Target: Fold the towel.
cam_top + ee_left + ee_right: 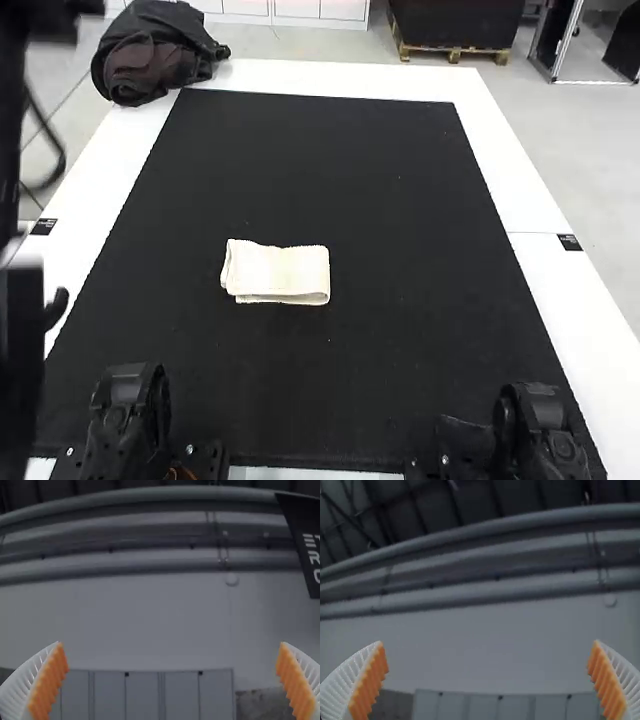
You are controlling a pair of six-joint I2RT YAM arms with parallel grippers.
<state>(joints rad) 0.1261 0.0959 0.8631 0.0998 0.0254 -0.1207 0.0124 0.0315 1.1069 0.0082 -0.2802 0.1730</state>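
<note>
A cream towel (276, 271) lies on the black mat in the high view, a little left of the middle. It is folded into a small, wide rectangle, with stacked layers showing along its near edge and at its left end. In the left wrist view my left gripper (170, 643) is open, its ribbed white fingers far apart with nothing between them. My right gripper (488, 641) likewise stands open and holds nothing in the right wrist view. Both wrist cameras face a wall and pipes, away from the towel.
The black mat (330, 180) covers most of the white table (530, 205). A dark bag or bundled garment (150, 55) sits at the table's far left corner. Black parts of the two arms stand at the near edge, left and right. Blurred dark shapes stand along the left edge.
</note>
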